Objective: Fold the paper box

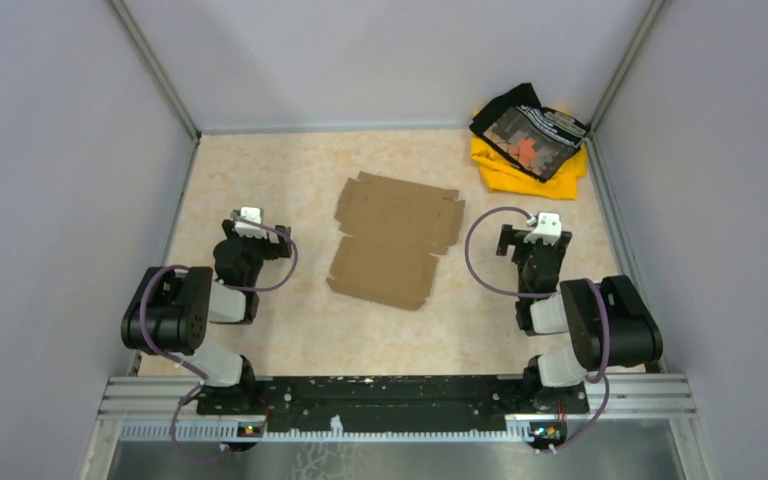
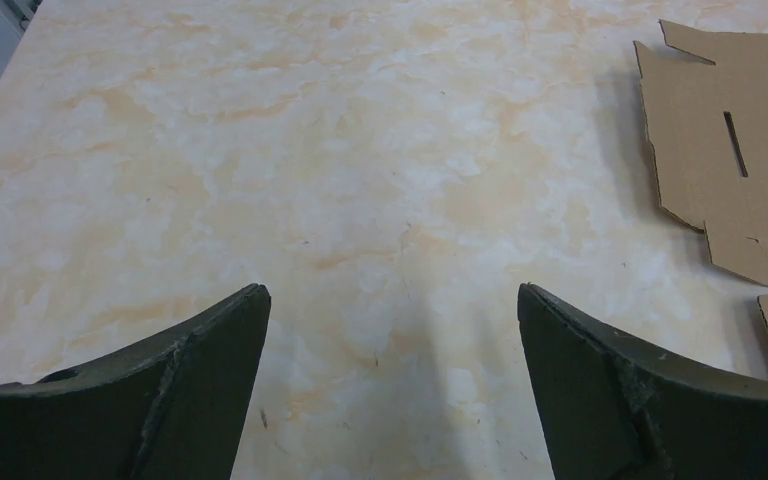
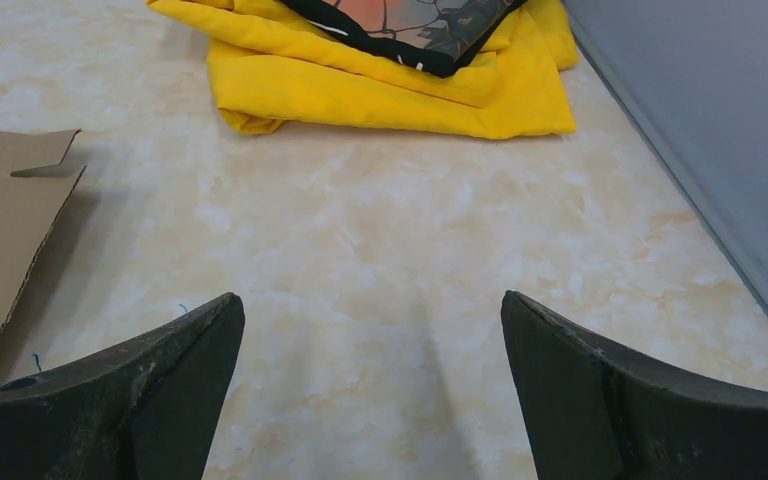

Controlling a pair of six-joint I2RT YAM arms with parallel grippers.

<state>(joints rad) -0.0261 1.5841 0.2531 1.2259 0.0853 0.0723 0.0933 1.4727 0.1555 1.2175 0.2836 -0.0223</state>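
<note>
While one paper box (image 1: 395,240) is lying flat between them, the left gripper (image 2: 392,290) and right gripper (image 3: 371,297) are both gaping, empty.

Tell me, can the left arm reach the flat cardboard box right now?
Probably yes: the left end effector is open and empty, the flat cardboard box lies to its right, with only bare tabletop between.

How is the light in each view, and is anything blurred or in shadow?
Top external: even, soft light, sharp. Left wrist: the paper box casts a soft shadow along its left edge. Right wrist: the yellow cloth is sharp; the end effector fingers are dark.
</note>
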